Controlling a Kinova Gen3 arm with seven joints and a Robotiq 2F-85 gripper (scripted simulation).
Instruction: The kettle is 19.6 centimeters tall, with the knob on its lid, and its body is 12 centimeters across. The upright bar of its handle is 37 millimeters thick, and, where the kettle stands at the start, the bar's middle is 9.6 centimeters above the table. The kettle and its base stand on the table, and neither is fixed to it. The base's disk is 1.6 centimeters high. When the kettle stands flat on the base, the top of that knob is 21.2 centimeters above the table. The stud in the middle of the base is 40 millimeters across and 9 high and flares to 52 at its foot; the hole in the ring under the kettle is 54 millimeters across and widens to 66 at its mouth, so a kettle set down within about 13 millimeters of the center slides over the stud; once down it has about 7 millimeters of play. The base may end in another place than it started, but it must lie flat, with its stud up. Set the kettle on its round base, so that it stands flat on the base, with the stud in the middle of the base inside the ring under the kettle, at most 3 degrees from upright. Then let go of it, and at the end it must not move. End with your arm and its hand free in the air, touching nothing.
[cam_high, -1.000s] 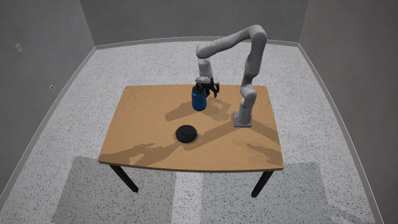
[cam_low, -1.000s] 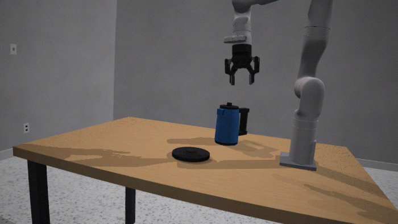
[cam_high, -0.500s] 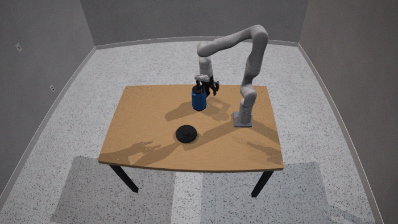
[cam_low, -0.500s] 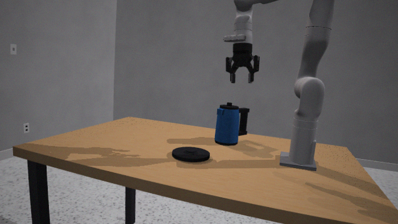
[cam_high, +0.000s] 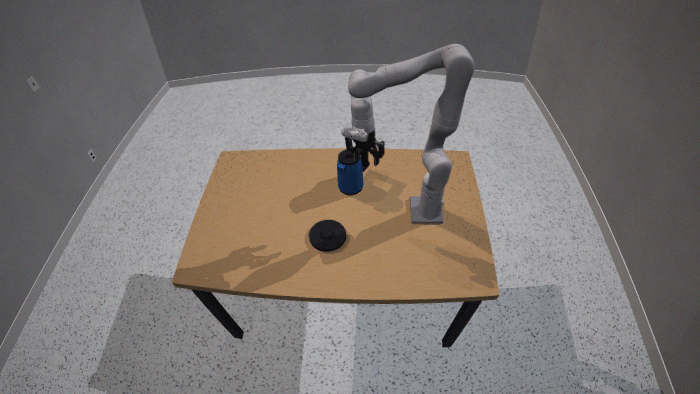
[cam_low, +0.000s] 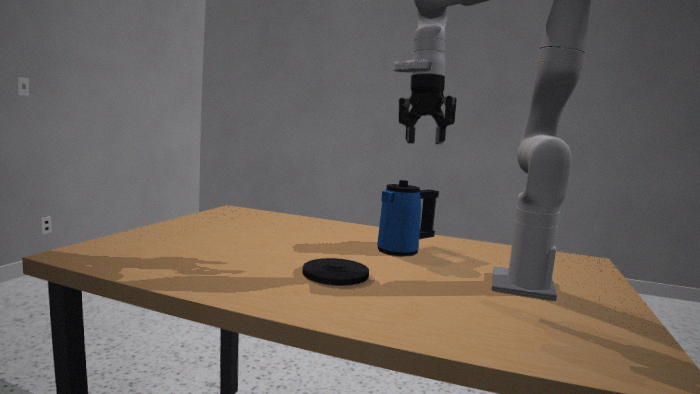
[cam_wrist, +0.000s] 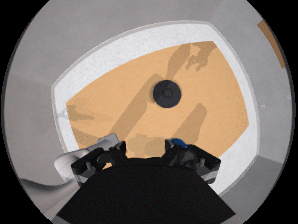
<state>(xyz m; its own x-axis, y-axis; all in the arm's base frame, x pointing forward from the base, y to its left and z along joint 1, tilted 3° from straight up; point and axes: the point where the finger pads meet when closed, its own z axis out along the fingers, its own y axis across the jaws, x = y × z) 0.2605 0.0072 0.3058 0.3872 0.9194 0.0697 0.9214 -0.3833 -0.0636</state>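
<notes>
While kettle (cam_low: 400, 220) stands, claw (cam_low: 425, 134) overhead

Top view sits high and far, looking steeply down over the whole table (cam_high: 280, 260) and floor; exterior view is low, near table height, closer, facing a grey wall; wrist view looks down from above the pincer (cam_wrist: 149, 152); all three share the table.

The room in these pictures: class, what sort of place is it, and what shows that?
Probably a bare test room for a robot: plain grey walls, a speckled floor and one wooden table carrying the arm.
</notes>
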